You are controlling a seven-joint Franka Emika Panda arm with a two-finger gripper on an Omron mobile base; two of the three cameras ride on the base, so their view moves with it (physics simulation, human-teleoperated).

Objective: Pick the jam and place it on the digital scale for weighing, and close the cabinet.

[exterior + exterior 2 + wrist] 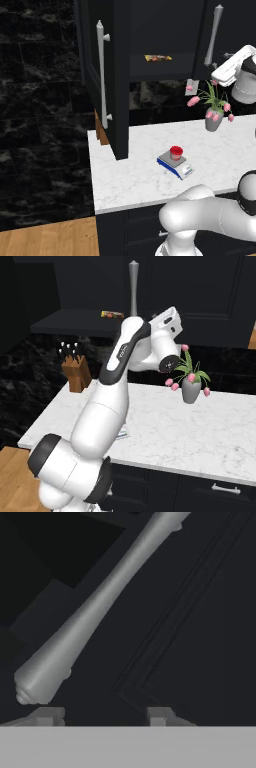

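The cabinet (150,35) doors look matt black, their bar handles (95,612) smooth satin silver metal. The counter (135,175) is polished white marble; the knife block (76,375) is wood.

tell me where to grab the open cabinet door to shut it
Grip the long vertical silver handle on the open left door, near its middle. That door swings out over the counter's left end, so come at the bar from its outer face with the gripper across it. The jam already sits on the scale.
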